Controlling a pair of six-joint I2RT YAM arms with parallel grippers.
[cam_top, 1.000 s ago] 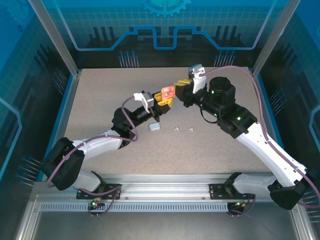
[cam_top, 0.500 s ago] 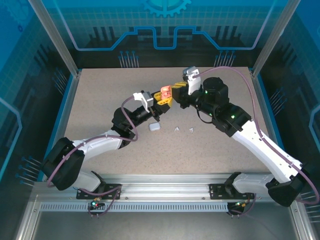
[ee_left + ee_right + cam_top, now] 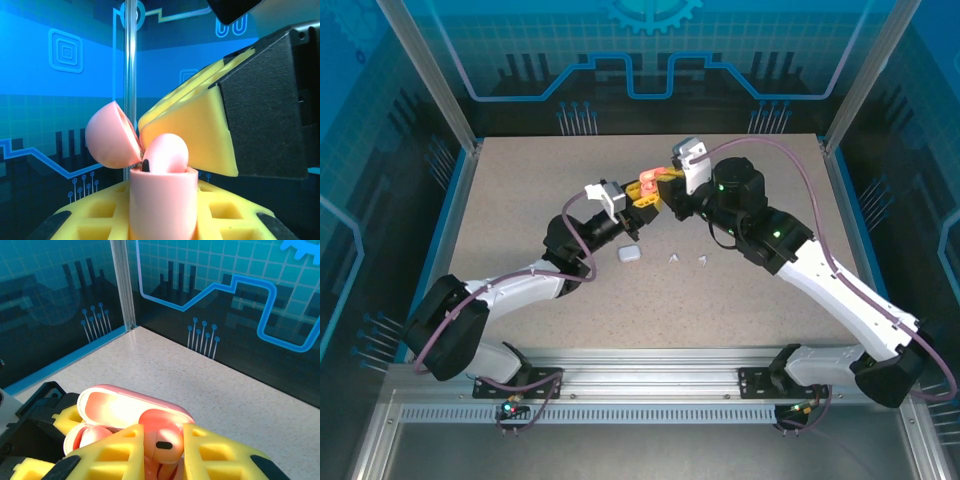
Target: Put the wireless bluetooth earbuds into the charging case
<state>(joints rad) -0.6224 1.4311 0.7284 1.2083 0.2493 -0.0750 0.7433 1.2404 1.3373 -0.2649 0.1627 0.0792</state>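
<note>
Charging case, the pink one (image 3: 162, 200), is held up off the speckled table (image 3: 520, 200) where the two arms meet. The left gripper (image 3: 642, 196) has it: its yellow padded fingers (image 3: 100, 212) are closed tight on the lower body, one on either flank. The mouth of the case is turned towards the other arm. Its domed lid (image 3: 109, 135) is swung fully back on the hinge, clear of the opening.

The right gripper (image 3: 161, 450) comes in from the opposite side, its fingers pinched on a pink earbud (image 3: 161, 432). The rounded head, with its small dark oval, stands proud of the pads and the stem runs down between them. From the left wrist view that head is hidden behind the right gripper's fingers. I'd judge the rest to be a short push into its well and then a release, with the right arm doing the moving and the left only bracing. A rounded pink shape (image 3: 91, 436) in the neighbouring well looks like the partner bud already seated, though I can't be sure.

Down on the table, well apart from all this, lie a white case (image 3: 629, 254) and two tiny white earbuds (image 3: 672, 258) (image 3: 703, 260), untouched.
</note>
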